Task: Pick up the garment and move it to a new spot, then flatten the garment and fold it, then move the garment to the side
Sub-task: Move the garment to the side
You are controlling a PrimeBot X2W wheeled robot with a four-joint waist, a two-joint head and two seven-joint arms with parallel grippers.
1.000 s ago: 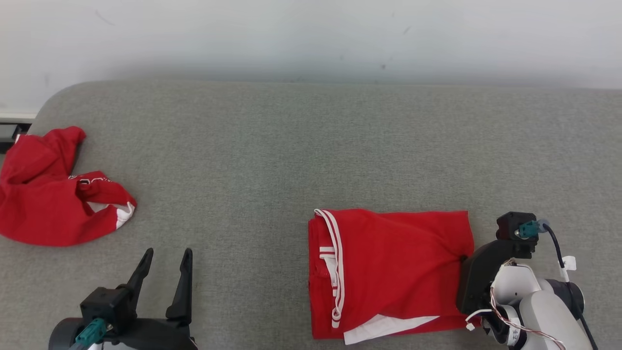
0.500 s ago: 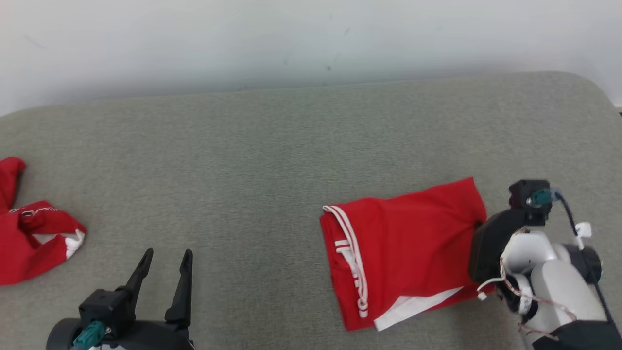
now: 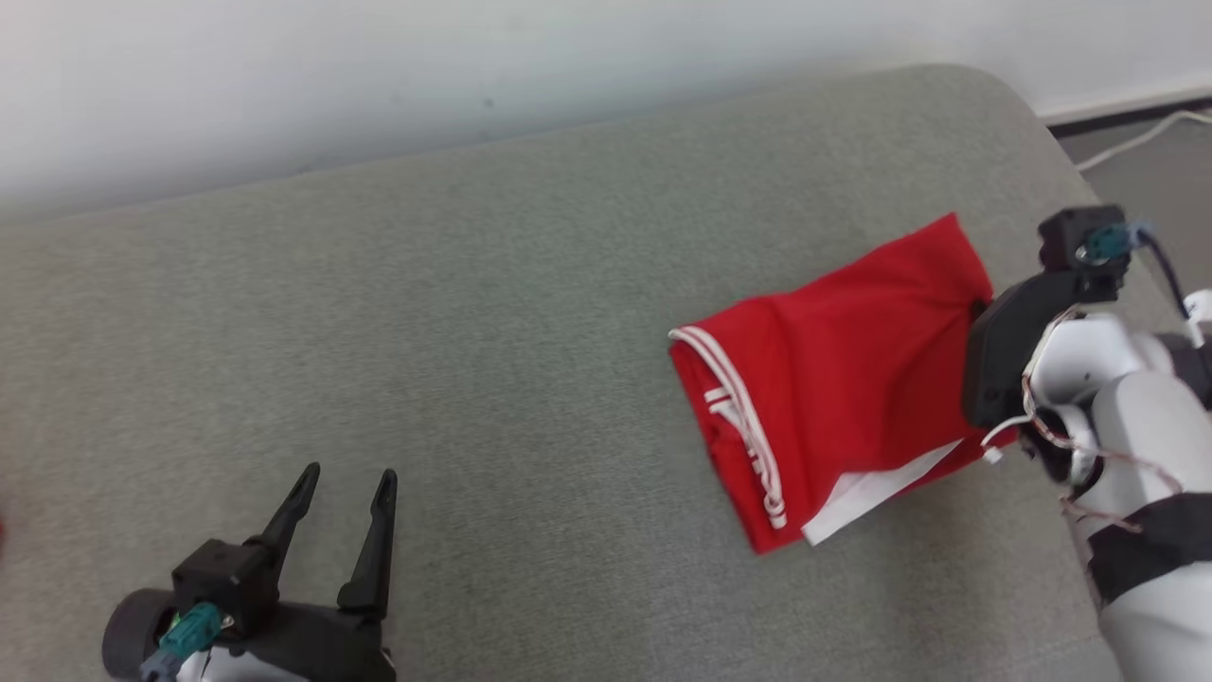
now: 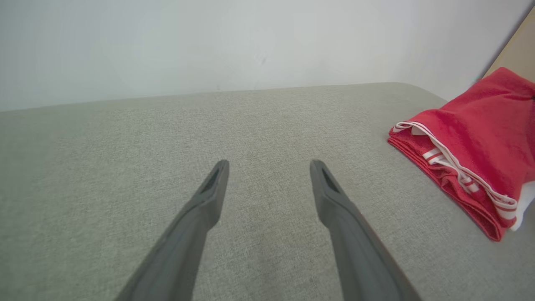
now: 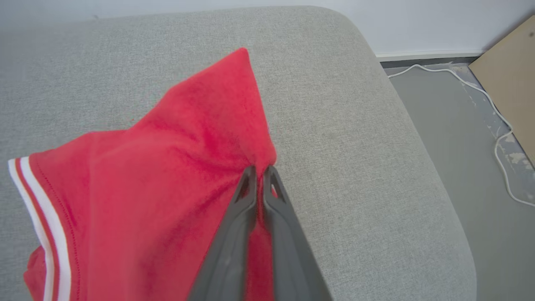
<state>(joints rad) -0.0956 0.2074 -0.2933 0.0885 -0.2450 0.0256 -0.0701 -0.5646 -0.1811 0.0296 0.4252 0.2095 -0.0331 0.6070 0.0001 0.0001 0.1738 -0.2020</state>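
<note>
My left gripper point(image 3: 349, 471) sits low, fingers spread wide; my right gripper point(image 5: 260, 169) (forearm angled inward) is pinched tight on the garment point(image 3: 852, 350).

The garment point(image 3: 852, 369) is soft cloth, matt and a little fuzzy. The desk point(image 3: 426, 379) is covered with woven cloth, rough and matt. The right tool point(image 5: 260, 170) has fingers point(image 5: 236, 234) of matt plastic.

The garment point(image 4: 472, 138) runs off the left wrist view's right edge, its far side unseen.
</note>
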